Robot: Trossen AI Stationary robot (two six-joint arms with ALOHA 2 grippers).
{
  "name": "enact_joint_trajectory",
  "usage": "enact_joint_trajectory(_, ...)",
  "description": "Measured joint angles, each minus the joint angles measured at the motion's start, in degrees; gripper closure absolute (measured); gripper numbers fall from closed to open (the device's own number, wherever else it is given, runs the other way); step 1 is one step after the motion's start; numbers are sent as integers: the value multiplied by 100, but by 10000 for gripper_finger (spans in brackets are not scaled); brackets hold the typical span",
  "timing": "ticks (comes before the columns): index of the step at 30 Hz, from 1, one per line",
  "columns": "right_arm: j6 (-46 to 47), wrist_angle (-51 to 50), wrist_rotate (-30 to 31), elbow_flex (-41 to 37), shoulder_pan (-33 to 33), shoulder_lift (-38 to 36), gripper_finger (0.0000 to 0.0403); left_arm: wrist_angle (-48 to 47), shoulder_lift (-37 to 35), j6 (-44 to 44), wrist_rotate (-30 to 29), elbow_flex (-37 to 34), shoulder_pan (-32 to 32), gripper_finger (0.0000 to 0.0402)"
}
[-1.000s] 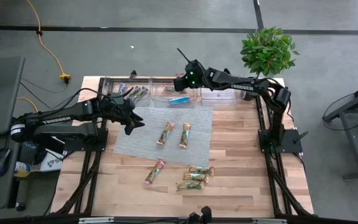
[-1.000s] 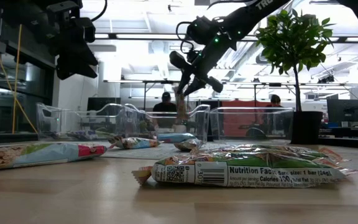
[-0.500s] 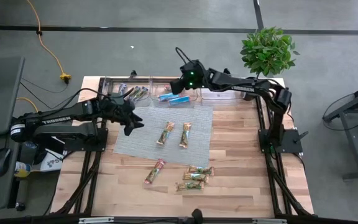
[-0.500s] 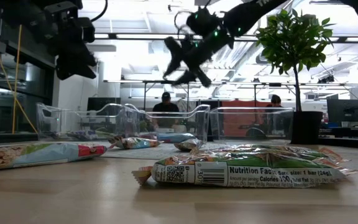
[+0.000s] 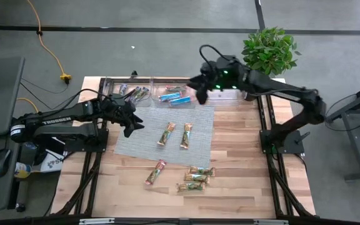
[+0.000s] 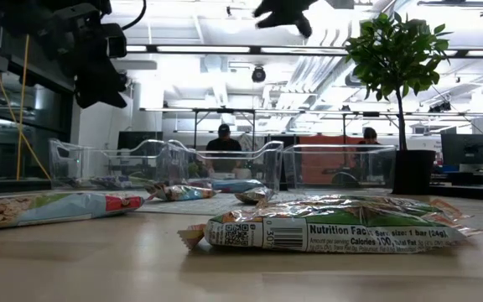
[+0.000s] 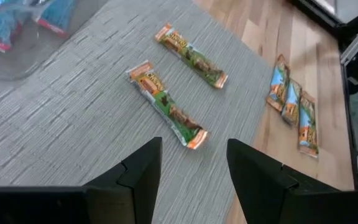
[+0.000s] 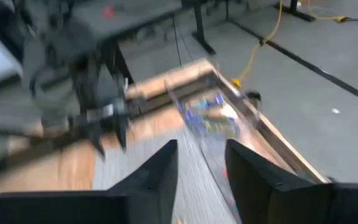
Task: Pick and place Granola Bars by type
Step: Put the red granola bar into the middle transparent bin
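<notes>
Two green-red-tan granola bars [image 5: 166, 134] [image 5: 186, 135] lie flat on a grey mat [image 5: 142, 140]; they also show in the left wrist view [image 7: 168, 104] [image 7: 191, 55]. One more bar [image 5: 155, 172] and a cluster of three [image 5: 195, 178] lie on the bare wood. Blue bars [image 5: 175, 97] lie in the middle clear bin, purple-tinted ones [image 5: 130, 92] in the left bin. My left gripper [image 5: 132, 122] [image 7: 194, 144] hovers open above the mat's left part. My right gripper [image 5: 200, 92] [image 6: 283, 10] [image 8: 201, 146] is open and empty, high above the bins.
Three clear bins [image 6: 225, 164] stand in a row along the table's far edge; the right one [image 5: 220, 95] shows no bars. A potted plant [image 5: 269, 50] stands at the far right corner. People sit in the room behind [image 6: 225, 138]. Bare wood lies on the table's right side [image 5: 242, 150].
My right gripper has let go of a bar over the middle bin, where a second blue bar now lies. It has then risen sharply and swung toward the table's right edge. The left arm has kept still.
</notes>
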Motion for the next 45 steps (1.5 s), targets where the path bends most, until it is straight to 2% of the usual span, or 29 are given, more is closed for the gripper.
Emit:
enact_joint_trajectory(3, -411, -921, 106, 0, 193, -432, 333, 59, 0, -88, 198, 1, 0, 223)
enact_joint_trajectory(7, -1000, -1717, -102, -2, 518, -960, 393, 64, -2, -68, 701, 2, -15, 223)
enact_joint_trajectory(16, -1332, -2728, 91, -132, 1284, -2267, 402, 396, -47, -793, 329, 2, -13, 223)
enact_joint_trajectory(19, -1157, -2382, 146, -912, 1418, -3125, 402, 536, -53, -985, 316, 2, -13, 223)
enact_joint_trajectory(25, -79, -927, 380, -3390, 1559, -5118, 403, 506, -52, -1262, 282, 1, -156, 223)
enact_joint_trajectory(30, 660, -56, 539, -4810, 1616, -6137, 403, 402, -35, -1912, 104, -216, -997, 223)
enact_joint_trajectory(33, 837, 311, 564, -5224, 1616, -6343, 403, 405, -30, -2820, -400, -407, -1801, 223)
enact_joint_trajectory(40, 846, 499, 746, -5387, 1615, -6163, 402, 540, 390, -5705, -2553, -512, -3644, 223)
enact_joint_trajectory(42, 815, 558, 789, -5388, 1614, -6084, 402, 742, 689, -6343, -2847, -486, -3982, 223)
enact_joint_trajectory(45, 796, 649, 795, -5388, 1614, -5969, 402, 625, 1342, -6901, -2812, -207, -4307, 223)
